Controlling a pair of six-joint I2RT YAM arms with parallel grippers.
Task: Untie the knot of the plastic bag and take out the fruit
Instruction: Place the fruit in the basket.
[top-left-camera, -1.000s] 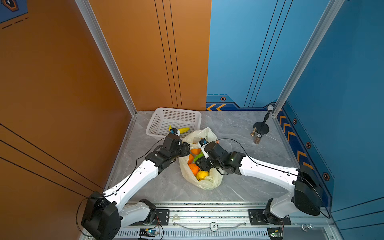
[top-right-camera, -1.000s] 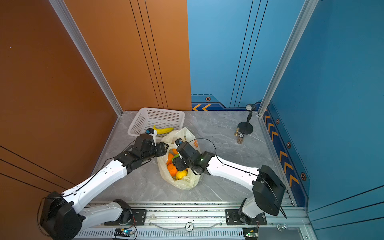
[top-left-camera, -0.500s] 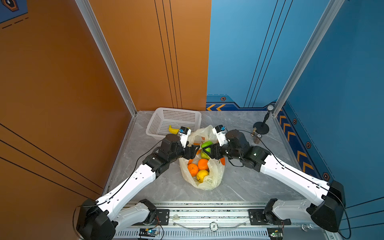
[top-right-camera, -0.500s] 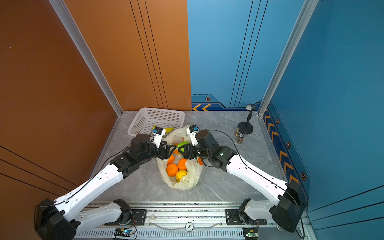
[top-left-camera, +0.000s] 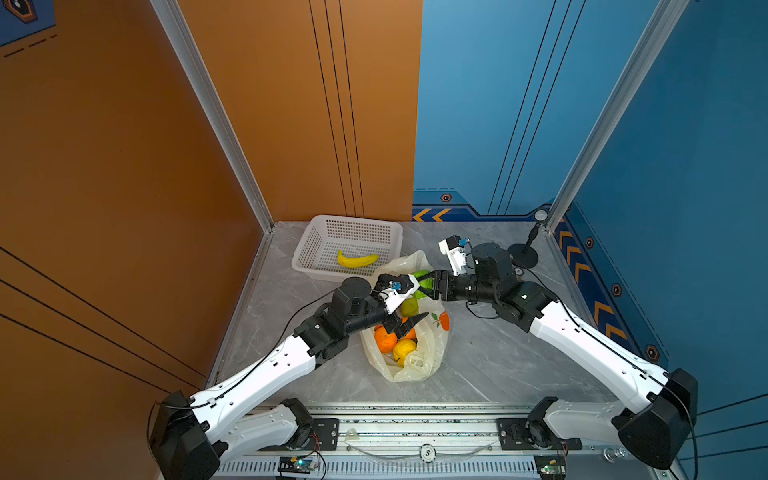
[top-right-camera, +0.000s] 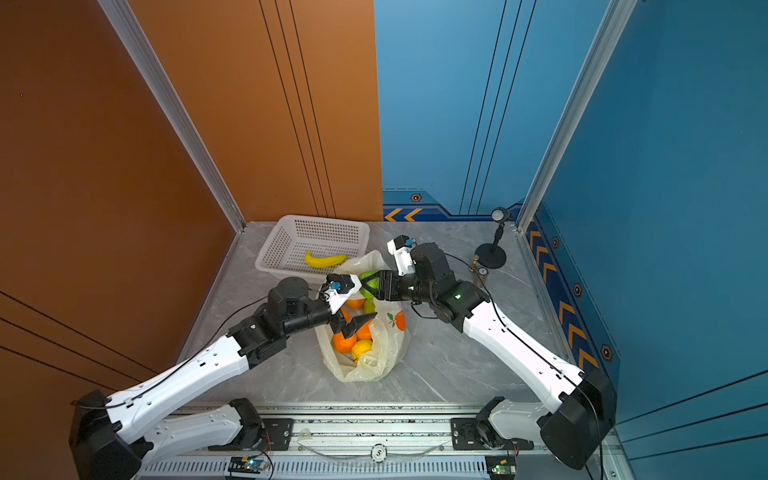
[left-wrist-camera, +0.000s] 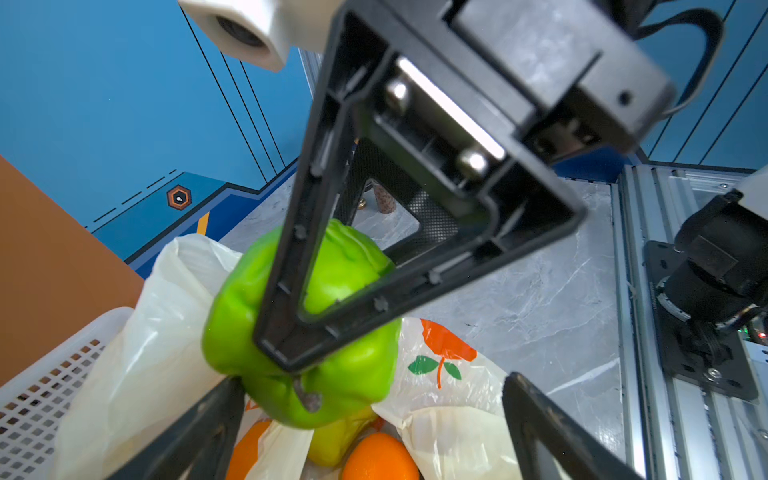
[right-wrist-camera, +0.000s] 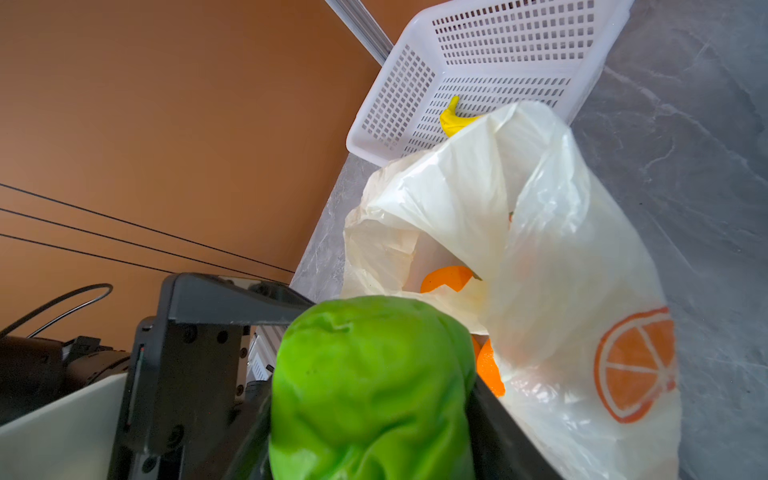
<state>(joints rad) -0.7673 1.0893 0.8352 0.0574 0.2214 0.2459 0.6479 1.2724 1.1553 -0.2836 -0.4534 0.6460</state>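
Top views are read from left to right. At the upper left of the grey surface (top-left-camera: 498, 357) a white basket (top-left-camera: 308, 249) is seen, with a banana (top-left-camera: 357, 260) lying in it. Just below and right of the basket, the left end effector (top-left-camera: 411, 326) is poised over the mouth of the bag (top-left-camera: 434, 353). Its jaws are spread wide and nothing is gripped between them, as the left wrist view also shows. No knot can be made out, and the mouth gapes, so the untying is judged done.

The bag's long axis runs from the mouth beside the basket down toward the lower edge of the frame. Oranges (top-left-camera: 384, 340) and a yellow fruit (top-left-camera: 404, 349) are seen inside it, directly beneath the left end effector.

Near frame centre, a green fruit (top-left-camera: 420, 277) is clamped in the right end effector (top-left-camera: 428, 284) and is lifted clear of the bag. From this fruit the basket lies to the upper left, with the bag's raised rim between them. If the basket is the intended place, a carry in that direction is called for. The left end effector is judged the nearer one for the fruit left inside.
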